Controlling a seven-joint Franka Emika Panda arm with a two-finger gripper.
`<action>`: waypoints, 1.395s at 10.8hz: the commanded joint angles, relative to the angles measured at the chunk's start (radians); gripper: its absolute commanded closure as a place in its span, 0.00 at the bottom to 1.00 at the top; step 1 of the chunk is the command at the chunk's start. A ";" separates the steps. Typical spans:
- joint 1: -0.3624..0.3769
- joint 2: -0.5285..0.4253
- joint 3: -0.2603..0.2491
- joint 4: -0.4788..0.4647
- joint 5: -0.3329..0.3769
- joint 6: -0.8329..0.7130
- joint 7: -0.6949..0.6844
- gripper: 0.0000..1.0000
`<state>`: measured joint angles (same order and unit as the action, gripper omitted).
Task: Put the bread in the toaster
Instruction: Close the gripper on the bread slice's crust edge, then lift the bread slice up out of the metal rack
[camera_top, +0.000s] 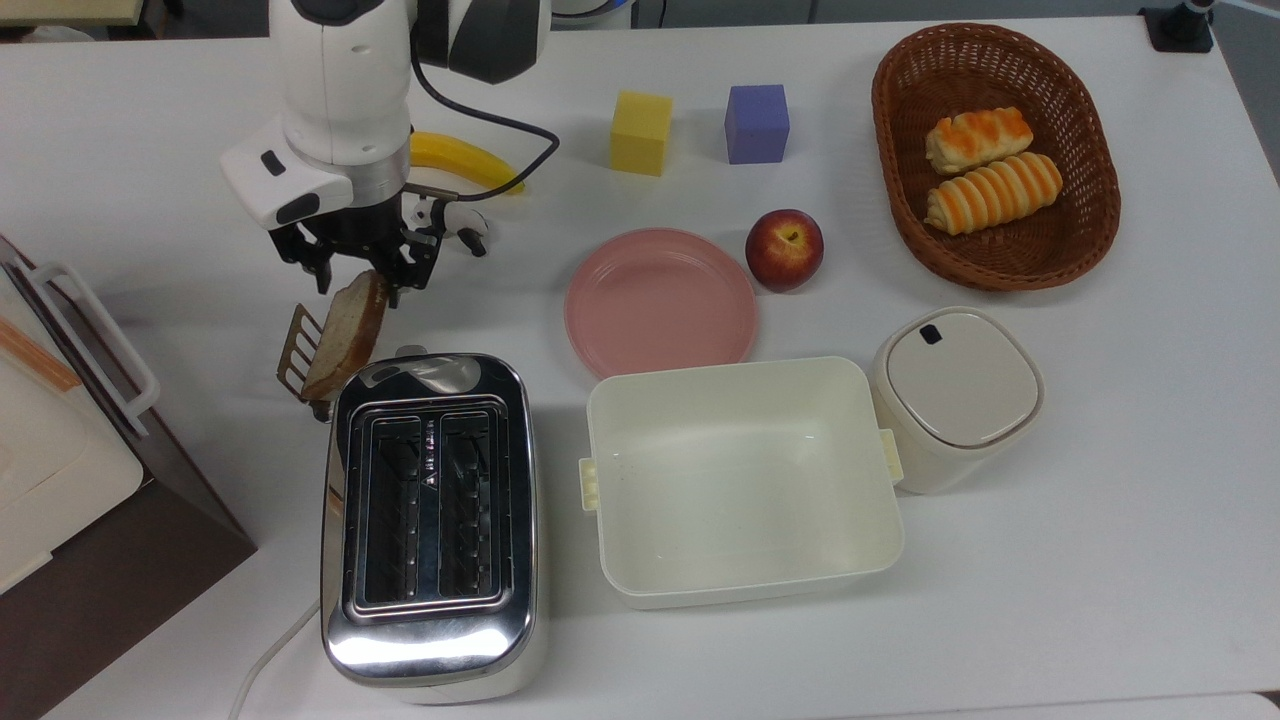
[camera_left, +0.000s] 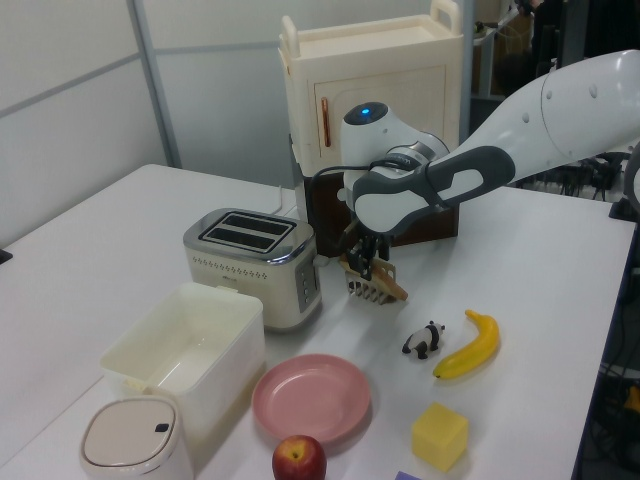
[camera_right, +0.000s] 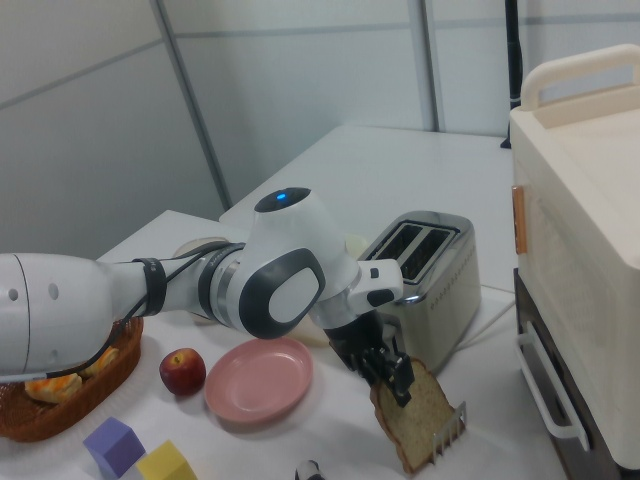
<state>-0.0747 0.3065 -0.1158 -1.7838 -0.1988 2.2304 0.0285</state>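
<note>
The bread (camera_top: 345, 335) is a single slice leaning upright in a small wire rack (camera_top: 293, 350), just beyond the end of the chrome toaster (camera_top: 430, 520), whose two slots are empty. My gripper (camera_top: 360, 282) is open and points down over the slice's top edge, one finger on each side of the crust. From the left view, the gripper (camera_left: 362, 265) hangs right above the bread (camera_left: 385, 280), beside the toaster (camera_left: 250, 265). The right view has the gripper (camera_right: 388, 375) at the upper corner of the bread (camera_right: 420, 415), in front of the toaster (camera_right: 430, 275).
A banana (camera_top: 465, 160) and a small panda toy (camera_top: 465, 225) lie behind the gripper. A pink plate (camera_top: 660, 300), apple (camera_top: 785, 250), cream tub (camera_top: 740, 590), lidded container (camera_top: 955, 395) and basket (camera_top: 895, 200) fill the top view's right. A cabinet (camera_top: 60, 440) stands at the top view's left.
</note>
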 joint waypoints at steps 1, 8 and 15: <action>0.006 -0.003 -0.004 -0.011 -0.021 0.046 0.021 1.00; -0.008 -0.039 -0.021 0.040 -0.019 0.037 0.056 1.00; -0.001 -0.136 -0.018 0.200 -0.010 0.000 0.094 1.00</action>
<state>-0.0894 0.2158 -0.1359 -1.6354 -0.1989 2.2521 0.0936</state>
